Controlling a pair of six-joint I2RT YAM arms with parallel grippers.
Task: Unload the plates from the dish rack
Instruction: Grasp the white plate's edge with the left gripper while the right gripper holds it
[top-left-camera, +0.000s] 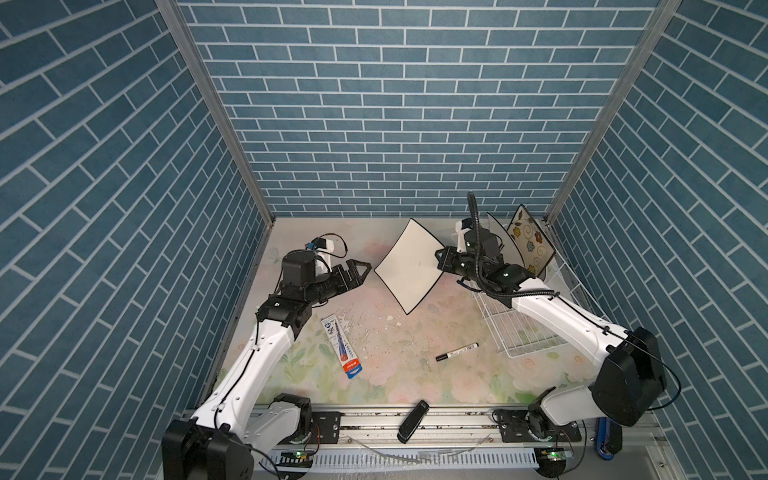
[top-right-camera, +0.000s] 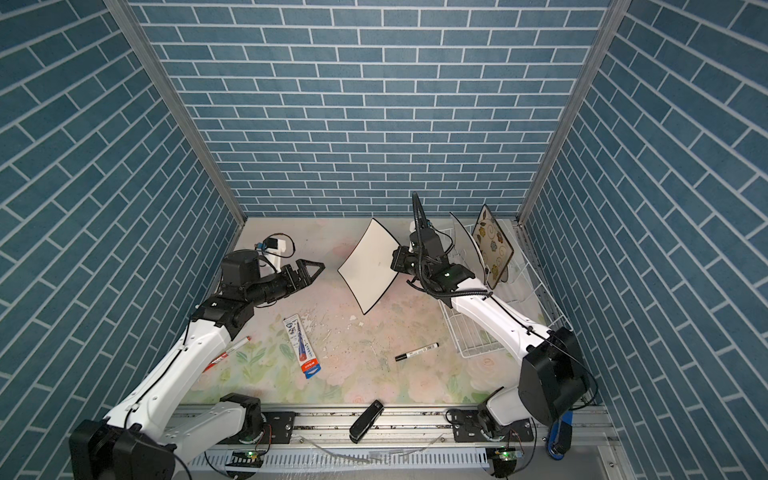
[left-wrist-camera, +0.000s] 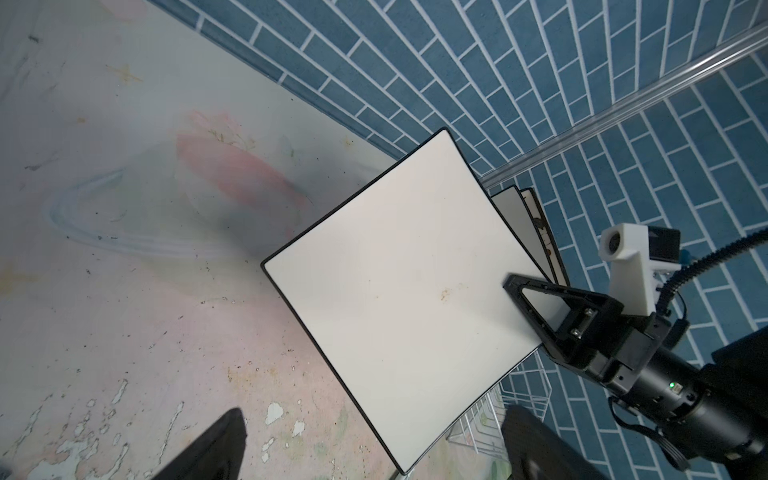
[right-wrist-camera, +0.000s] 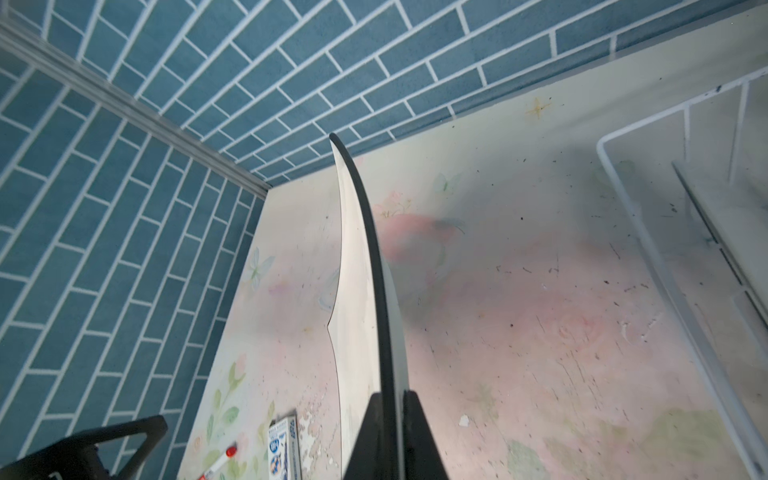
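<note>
Right gripper (right-wrist-camera: 391, 405) clamps the white square plate (top-left-camera: 409, 266) off the dish rack (top-left-camera: 521, 332); my left gripper (top-left-camera: 356, 272) gapes empty. Flowered plate (top-left-camera: 532, 245), dark-rimmed plate (top-left-camera: 503, 235) left racked.

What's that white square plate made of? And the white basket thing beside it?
The white square plate looks like glazed ceramic, or maybe melamine: a smooth, faintly shiny face, a thin black rim and stiff curved edges. The dish rack looks like metal wire with a white coating: thin, rigid rods forming a grid.
</note>
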